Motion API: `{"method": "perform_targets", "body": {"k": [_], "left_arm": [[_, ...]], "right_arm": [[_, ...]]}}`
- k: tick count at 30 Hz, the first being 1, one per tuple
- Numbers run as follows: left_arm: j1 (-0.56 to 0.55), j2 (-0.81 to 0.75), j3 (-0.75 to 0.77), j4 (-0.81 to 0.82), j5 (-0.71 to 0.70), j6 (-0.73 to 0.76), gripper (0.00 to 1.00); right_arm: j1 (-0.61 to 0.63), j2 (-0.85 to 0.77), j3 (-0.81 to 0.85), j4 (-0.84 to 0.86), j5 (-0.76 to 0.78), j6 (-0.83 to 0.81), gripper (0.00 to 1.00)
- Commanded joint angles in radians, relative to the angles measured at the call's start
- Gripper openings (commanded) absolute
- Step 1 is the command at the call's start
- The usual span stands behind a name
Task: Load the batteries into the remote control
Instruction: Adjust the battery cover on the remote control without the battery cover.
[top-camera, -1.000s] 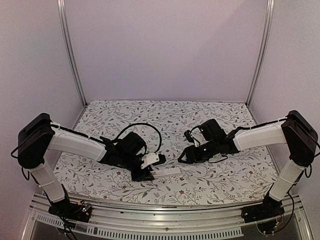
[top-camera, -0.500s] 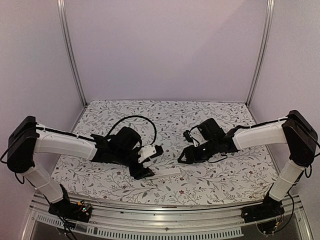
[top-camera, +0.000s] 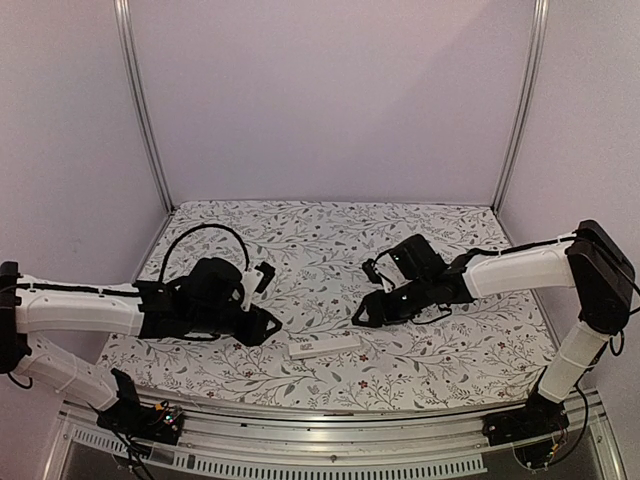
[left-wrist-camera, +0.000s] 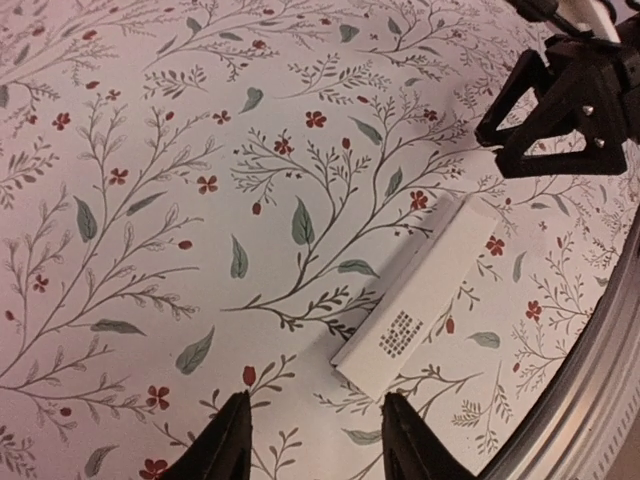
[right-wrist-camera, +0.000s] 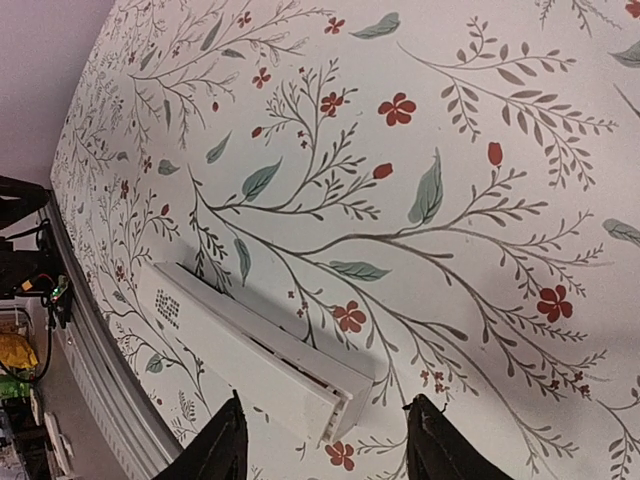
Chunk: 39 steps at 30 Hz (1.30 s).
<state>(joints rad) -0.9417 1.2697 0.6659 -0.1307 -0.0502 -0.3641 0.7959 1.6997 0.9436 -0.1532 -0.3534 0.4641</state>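
Note:
The remote control (top-camera: 325, 345) is a slim white bar lying flat on the floral cloth near the front edge. My left gripper (top-camera: 268, 325) is open and empty, a little left of the remote's left end. In the left wrist view the remote (left-wrist-camera: 425, 290) shows its dotted dark patch near the end, just ahead of the open gripper (left-wrist-camera: 318, 445). My right gripper (top-camera: 360, 318) is open and empty, just above the remote's right end. In the right wrist view the remote (right-wrist-camera: 240, 350) shows a thin seam along its back panel, between the open gripper (right-wrist-camera: 330, 445). The batteries are out of view.
The metal rail (top-camera: 320, 420) runs along the table's front edge, close in front of the remote, and shows in the left wrist view (left-wrist-camera: 600, 380). The right gripper (left-wrist-camera: 560, 110) shows at the upper right of the left wrist view. Upright frame posts (top-camera: 145, 110) stand at the back corners.
My left arm has pulled back to the left, off the remote's left end. The remote lies where it was. The right gripper has barely moved.

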Motion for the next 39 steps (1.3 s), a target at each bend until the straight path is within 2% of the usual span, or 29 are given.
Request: {"method": "perform_targets", "body": {"k": [1,14,24,33,39], "left_arm": [[-0.015,-0.024,-0.062,-0.042,-0.050,-0.180,0.43],[-0.058,0.157,-0.050,0.028,-0.055,-0.106,0.38],[-0.063,0.284,0.014,0.066,0.029,-0.059,0.30],[-0.070,0.322,0.050,0.053,0.026,-0.040,0.28],[-0.070,0.294,0.042,0.020,-0.005,-0.030,0.28]], "right_arm": [[0.010,0.015,0.023,-0.007,0.010,0.023,0.53],[0.037,0.074,0.023,0.028,0.007,0.076,0.53],[0.045,0.078,0.000,0.051,-0.009,0.092,0.52],[0.050,0.070,-0.020,0.078,-0.032,0.104,0.49],[0.049,0.064,-0.019,0.066,-0.010,0.103,0.49]]}}
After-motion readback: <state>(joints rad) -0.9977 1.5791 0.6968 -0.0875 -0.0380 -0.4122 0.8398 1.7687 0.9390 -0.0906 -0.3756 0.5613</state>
